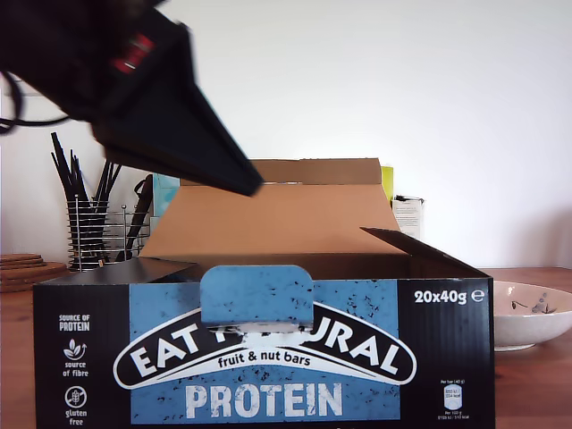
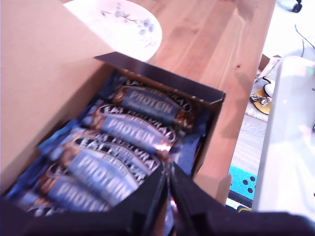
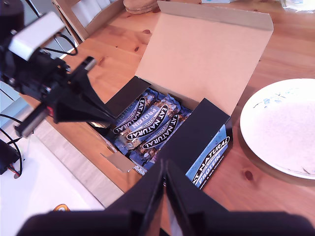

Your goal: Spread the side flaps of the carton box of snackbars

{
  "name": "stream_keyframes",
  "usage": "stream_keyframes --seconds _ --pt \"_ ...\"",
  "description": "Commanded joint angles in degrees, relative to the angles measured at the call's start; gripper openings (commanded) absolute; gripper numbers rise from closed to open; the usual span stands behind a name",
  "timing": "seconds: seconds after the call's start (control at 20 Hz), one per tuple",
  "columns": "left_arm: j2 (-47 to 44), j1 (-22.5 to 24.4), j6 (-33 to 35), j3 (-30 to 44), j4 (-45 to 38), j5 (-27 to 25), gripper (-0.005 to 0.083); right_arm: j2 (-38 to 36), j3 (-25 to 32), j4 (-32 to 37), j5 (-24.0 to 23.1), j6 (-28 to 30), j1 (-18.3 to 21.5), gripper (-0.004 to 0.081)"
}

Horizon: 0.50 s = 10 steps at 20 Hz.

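Squarely on the wooden tabletop (image 3: pixel 123 42) sits the snack bar box (image 1: pixel 268 357), its printed front facing the exterior view and its wide brown lid (image 1: pixel 268 219) tipped back. Wrapped bars (image 2: pixel 128 132) fill the inside. One side flap (image 1: pixel 116 271) lies nearly level, black face up, on the exterior view's left. The other side flap (image 1: pixel 420 250) slants upward on the exterior view's right, at the end nearest the white plate (image 1: pixel 536 313).

My first end effector (image 1: pixel 250 188) hangs above the box's end on the exterior view's left, clenched to a point and grasping nothing. My second end effector (image 3: pixel 165 164) hovers off the box's front corner nearest the plate, also clenched and empty. A wire holder of dark utensils (image 1: pixel 98 232) stands behind the box.
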State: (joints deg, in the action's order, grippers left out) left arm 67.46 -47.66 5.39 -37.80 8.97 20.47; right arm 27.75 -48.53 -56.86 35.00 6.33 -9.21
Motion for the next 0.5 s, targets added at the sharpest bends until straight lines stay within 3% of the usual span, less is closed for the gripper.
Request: stream_keyframes --seconds 0.0,0.45 --pt "3.0 -0.9 0.3 -2.8 -1.8 -0.7 -0.0021 -0.3 0.0 0.2 0.0 0.8 -0.2 -0.0013" --pt "20.0 -2.2 4.2 -10.8 -4.5 -2.6 -0.0021 -0.3 0.0 0.3 0.0 1.2 -1.7 -0.0013"
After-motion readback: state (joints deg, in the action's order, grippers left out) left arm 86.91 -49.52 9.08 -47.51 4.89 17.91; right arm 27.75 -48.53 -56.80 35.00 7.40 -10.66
